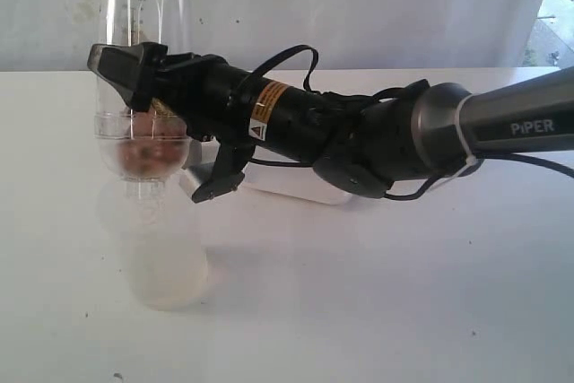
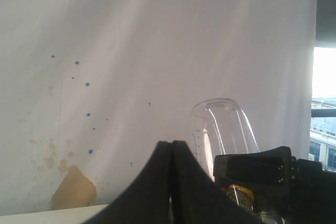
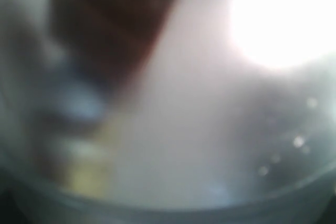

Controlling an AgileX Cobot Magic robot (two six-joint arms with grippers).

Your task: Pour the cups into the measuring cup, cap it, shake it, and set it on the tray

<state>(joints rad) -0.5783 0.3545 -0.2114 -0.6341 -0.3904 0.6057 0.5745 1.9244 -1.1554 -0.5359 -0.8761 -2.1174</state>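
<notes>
The measuring cup (image 1: 143,15) is held bottom-up above the table, its clear rounded base on top. Brown pieces (image 1: 148,152) lie at its lower end. A clear domed cap with a narrow spout closes it from below; a frosted milky cup (image 1: 166,257) shows lower down, apart from it. My right gripper (image 1: 134,91) reaches across from the right and is shut on the cup's middle. The left wrist view shows the same cup (image 2: 223,124) with a right finger (image 2: 252,167) against it. My left gripper (image 2: 172,148) is shut on nothing, beside the cup. The right wrist view is a close blur. The steel tumbler and wooden cup are out of view.
A pale flat object with a rounded corner (image 1: 296,187), possibly the tray, lies on the white table (image 1: 404,293) under the right arm (image 1: 377,136), mostly hidden. A white backdrop (image 2: 131,51) with stains hangs behind.
</notes>
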